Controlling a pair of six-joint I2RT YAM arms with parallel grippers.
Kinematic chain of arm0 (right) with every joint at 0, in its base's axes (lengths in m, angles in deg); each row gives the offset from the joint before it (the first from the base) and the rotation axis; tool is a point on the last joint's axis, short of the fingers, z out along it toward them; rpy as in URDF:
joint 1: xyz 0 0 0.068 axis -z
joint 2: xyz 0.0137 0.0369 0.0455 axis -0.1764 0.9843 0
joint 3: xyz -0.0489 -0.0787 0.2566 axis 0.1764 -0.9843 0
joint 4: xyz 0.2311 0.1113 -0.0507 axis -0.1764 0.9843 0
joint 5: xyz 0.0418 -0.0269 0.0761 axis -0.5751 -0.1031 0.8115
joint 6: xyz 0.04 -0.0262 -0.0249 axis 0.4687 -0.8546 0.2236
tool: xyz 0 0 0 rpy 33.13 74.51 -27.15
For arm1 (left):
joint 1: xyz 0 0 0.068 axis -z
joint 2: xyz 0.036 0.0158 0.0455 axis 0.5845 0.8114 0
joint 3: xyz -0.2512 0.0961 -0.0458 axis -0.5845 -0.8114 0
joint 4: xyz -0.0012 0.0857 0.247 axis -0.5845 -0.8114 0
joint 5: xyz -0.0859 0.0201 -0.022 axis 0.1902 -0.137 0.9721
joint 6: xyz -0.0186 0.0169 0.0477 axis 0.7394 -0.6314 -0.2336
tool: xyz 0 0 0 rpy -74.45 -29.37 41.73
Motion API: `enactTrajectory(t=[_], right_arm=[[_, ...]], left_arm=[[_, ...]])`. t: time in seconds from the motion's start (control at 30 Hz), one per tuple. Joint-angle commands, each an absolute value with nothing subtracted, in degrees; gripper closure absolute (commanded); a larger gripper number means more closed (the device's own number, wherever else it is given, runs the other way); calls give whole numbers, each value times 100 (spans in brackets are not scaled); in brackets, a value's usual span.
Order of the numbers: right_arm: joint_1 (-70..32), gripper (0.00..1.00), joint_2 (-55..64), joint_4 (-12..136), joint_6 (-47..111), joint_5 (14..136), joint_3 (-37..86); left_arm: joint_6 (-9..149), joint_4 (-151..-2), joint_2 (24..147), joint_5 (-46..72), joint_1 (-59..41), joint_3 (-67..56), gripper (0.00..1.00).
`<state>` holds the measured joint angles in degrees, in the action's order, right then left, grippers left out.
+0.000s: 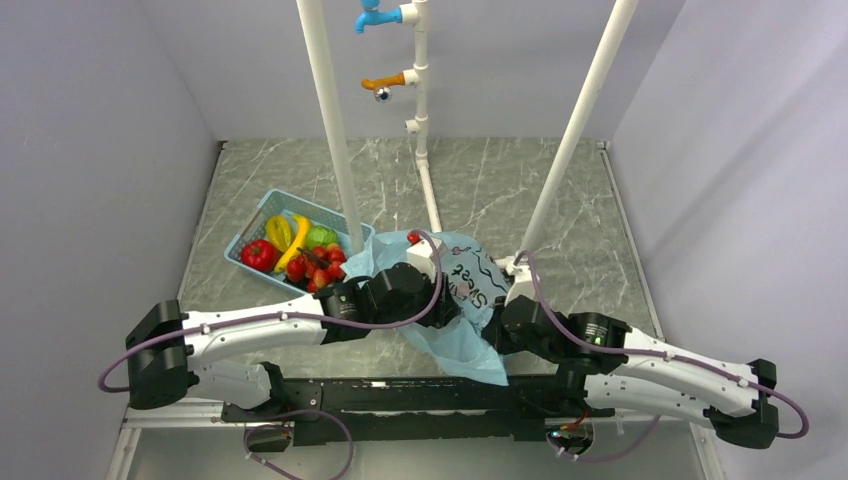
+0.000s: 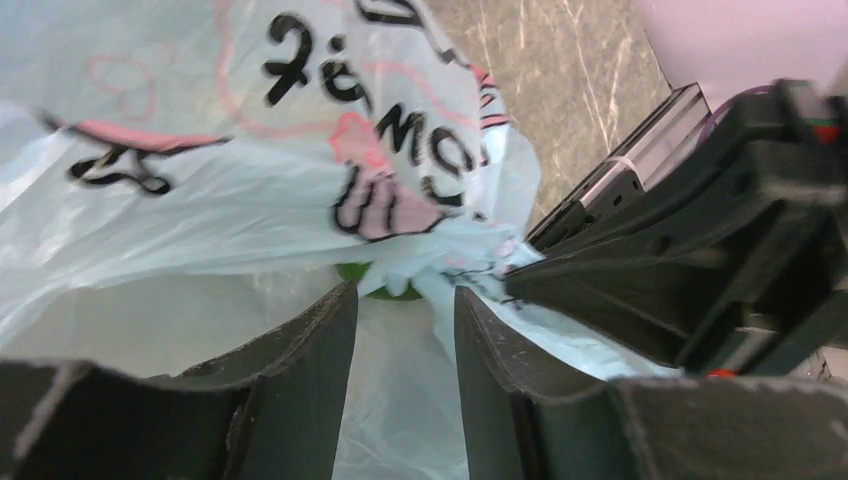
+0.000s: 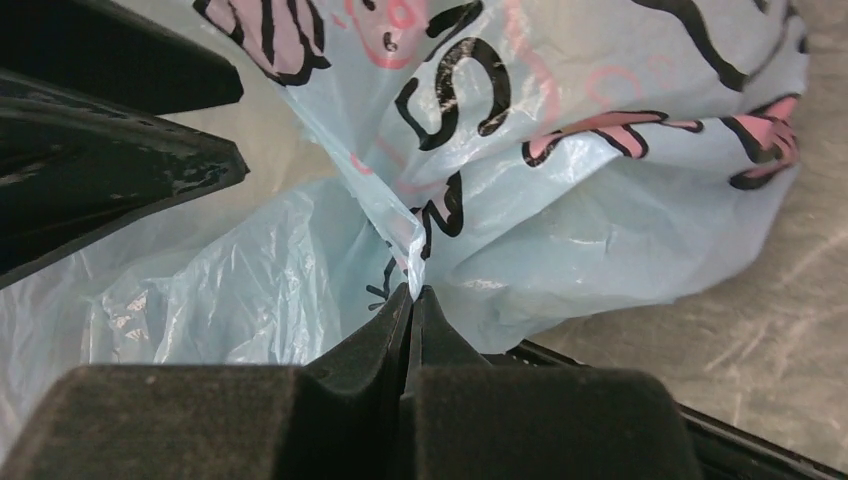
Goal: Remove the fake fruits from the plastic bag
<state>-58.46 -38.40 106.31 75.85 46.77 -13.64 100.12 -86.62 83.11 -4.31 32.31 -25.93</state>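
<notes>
The light-blue plastic bag [image 1: 470, 285] with black "Sweet" lettering lies crumpled between my two arms. My left gripper [image 2: 405, 293] is open and reaches into the bag [image 2: 250, 190]. A dark green fruit [image 2: 380, 290] shows just past its fingertips, partly under the film. My right gripper [image 3: 412, 292] is shut on a fold of the bag [image 3: 600, 230] at its near right side. In the top view the left gripper [image 1: 448, 300] and the right gripper [image 1: 500, 312] sit close together at the bag. A small red part of the left gripper's wrist shows at the bag's far edge.
A blue basket [image 1: 250, 228] at the back left holds a larger red fruit [image 1: 258, 254], yellow bananas [image 1: 290, 240], a green piece [image 1: 320, 237] and several small red pieces [image 1: 322, 266]. Two white poles [image 1: 335, 130] [image 1: 575, 130] rise behind the bag.
</notes>
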Motion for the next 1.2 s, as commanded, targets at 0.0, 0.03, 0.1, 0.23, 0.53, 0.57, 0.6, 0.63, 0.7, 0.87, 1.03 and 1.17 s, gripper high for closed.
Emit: enactTrajectory(t=[0.0, 0.03, 0.1, 0.23, 0.53, 0.57, 0.6, 0.63, 0.7, 0.87, 1.03, 1.17], right_arm=[[-5848, 100, -4195, 11321, 8073, 4128, -894], [-5848, 100, -4287, 11288, 8043, 4107, -855], [-5850, 100, -4423, 11116, 7913, 4125, -792], [-5848, 100, -4466, 10846, 7734, 4125, -683], [-5846, 100, -4356, 10859, 7655, 4044, -508], [-5848, 100, -4407, 10893, 7668, 4002, -509], [-5848, 100, -4459, 10930, 7676, 3950, -509], [-5855, 100, -4512, 10970, 7691, 3920, -493], [-5848, 100, -4585, 11032, 7701, 3862, -470], [-5846, 100, -4641, 11100, 7654, 3792, -466], [-5845, 100, -4592, 11020, 7617, 3833, -502], [-5853, 100, -4621, 10977, 7643, 3874, -590]], left_arm=[[10598, -7712, 8305, -732, 3249, -2998, 56], [10672, -7664, 8349, -758, 3244, -3050, 56], [10912, -7585, 8425, -863, 3244, -3157, 55], [11209, -6527, 8541, -725, 3245, -3658, 59], [11112, -6043, 9742, -386, 3188, -3300, 54], [11130, -5997, 9848, -328, 3172, -3276, 50], [11126, -5936, 9940, -254, 3153, -3253, 47], [11118, -5910, 10033, -206, 3148, -3228, 43], [11102, -5906, 10187, -115, 3153, -3183, 32], [11030, -5825, 10634, 207, 3156, -3013, 19], [11100, -5742, 10961, 375, 3245, -2951, 20], [11053, -5788, 10917, 307, 3345, -3085, 19]])
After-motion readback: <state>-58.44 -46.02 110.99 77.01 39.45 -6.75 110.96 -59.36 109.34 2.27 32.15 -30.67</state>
